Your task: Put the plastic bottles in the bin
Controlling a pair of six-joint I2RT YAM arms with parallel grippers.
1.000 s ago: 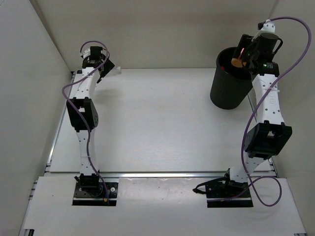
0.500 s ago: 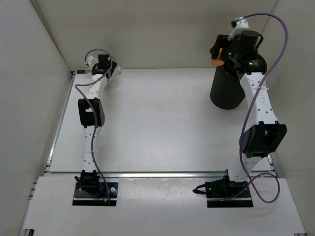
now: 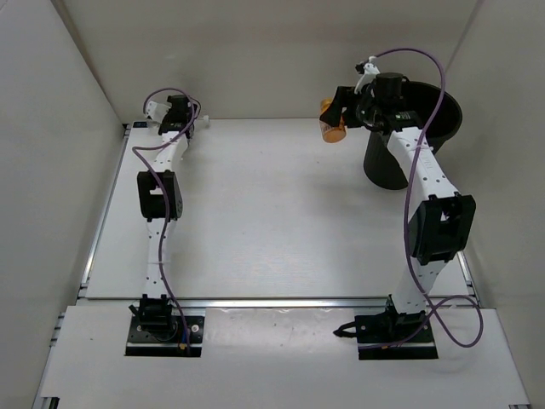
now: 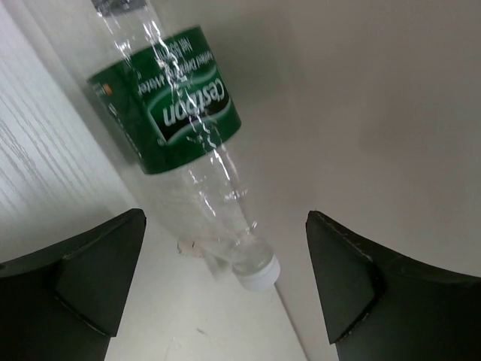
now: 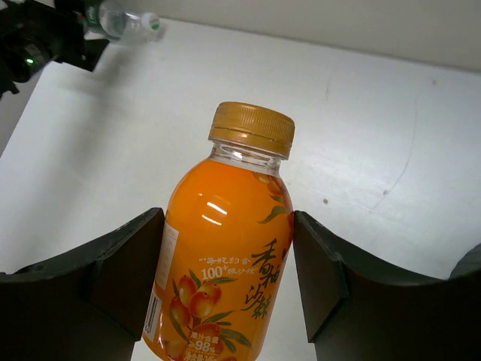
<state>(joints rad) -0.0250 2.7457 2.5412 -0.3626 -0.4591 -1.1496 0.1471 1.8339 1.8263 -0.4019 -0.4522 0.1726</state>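
- The orange bottle (image 5: 225, 256) is clamped between the fingers of the right gripper (image 5: 227, 218), with its long axis lying across the direction the fingers point and its cap at the upper end
- It is held above the table (image 3: 272, 213) near the far edge, just left of the bin (image 3: 379, 162) at the far right corner; it is not over the opening, so a shift to the right is judged necessary before any release
- The clear green-labelled bottle (image 4: 188, 128) lies at the far left corner, its long axis along the foot of the back wall
- The left gripper (image 4: 225, 226) is held with its fingers apart on either side of the cap end, touching nothing; this bottle is far nearer the left arm
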